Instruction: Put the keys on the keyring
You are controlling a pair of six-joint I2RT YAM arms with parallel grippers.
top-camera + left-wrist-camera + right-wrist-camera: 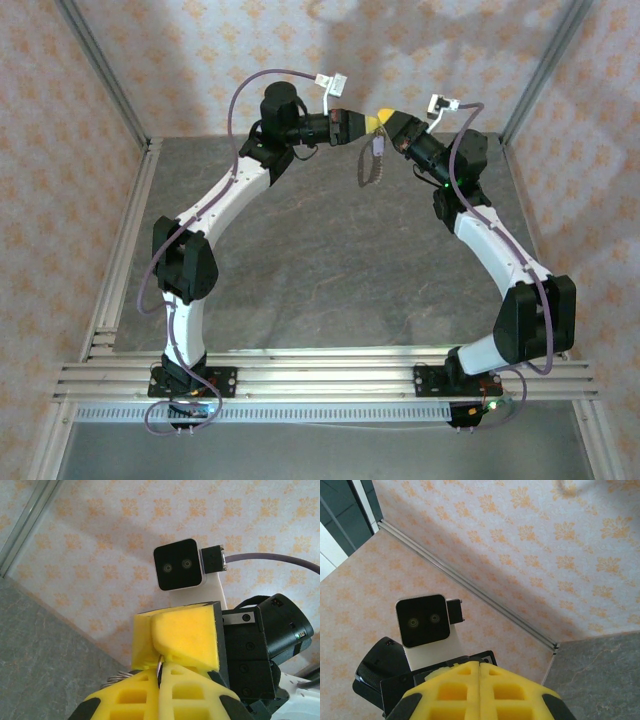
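Both arms up, grippers tip-to-tip over far end of grey stone-look table; orange-floral walls, alu frame rails.
L gripper fingers pressed together, pinching thin wire of keyring; rest of ring hangs below tips, off the table. Lilac-headed key dangles w/ it. R gripper fingers pressed together; can't tell if anything's between.

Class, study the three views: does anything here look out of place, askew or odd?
Nothing looks spilled or damaged. One oddity: the thin tan-brown oval keyring dangles in mid-air above the grey table, pinched by the left gripper, whose shut jaws meet the shut right gripper tip to tip.
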